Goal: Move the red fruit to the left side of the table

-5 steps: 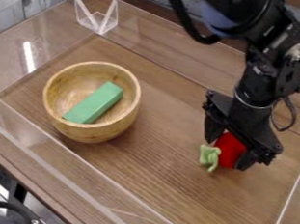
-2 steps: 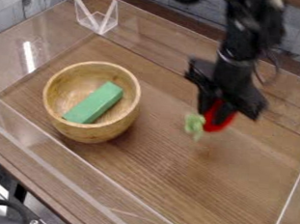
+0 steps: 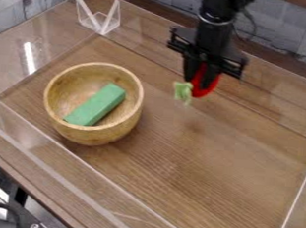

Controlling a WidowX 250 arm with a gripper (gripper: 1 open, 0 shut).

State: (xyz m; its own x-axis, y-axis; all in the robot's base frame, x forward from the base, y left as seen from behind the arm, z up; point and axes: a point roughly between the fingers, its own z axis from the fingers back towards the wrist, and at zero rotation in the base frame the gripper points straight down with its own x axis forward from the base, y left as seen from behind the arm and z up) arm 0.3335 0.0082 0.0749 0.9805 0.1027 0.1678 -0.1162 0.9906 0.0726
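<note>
1. Along the lower left of the frame runs a clear acrylic wall [image 3: 72,184], edging the brown wood-grain table [image 3: 204,179].
2. Left of centre sits a round light-wood bowl [image 3: 95,103] on the tabletop, with a green rectangular block [image 3: 96,103] lying slanted inside it.
3. Just right of the bowl and above centre, the gripper [image 3: 202,84] points almost straight down, its black body reaching up out of the top of the frame.
4. The jaws are clamped on the red fruit [image 3: 204,84]; red shows between and below the dark fingers, and its light-green leafy stem [image 3: 182,91] sticks out to the lower left.
5. The fruit appears lifted clear of the wood, though blur makes the gap under it hard to judge.
6. It hangs near the bowl's right rim, apart from it.
7. In the upper left corner the acrylic walls meet at a clear angled bracket [image 3: 97,16].
</note>
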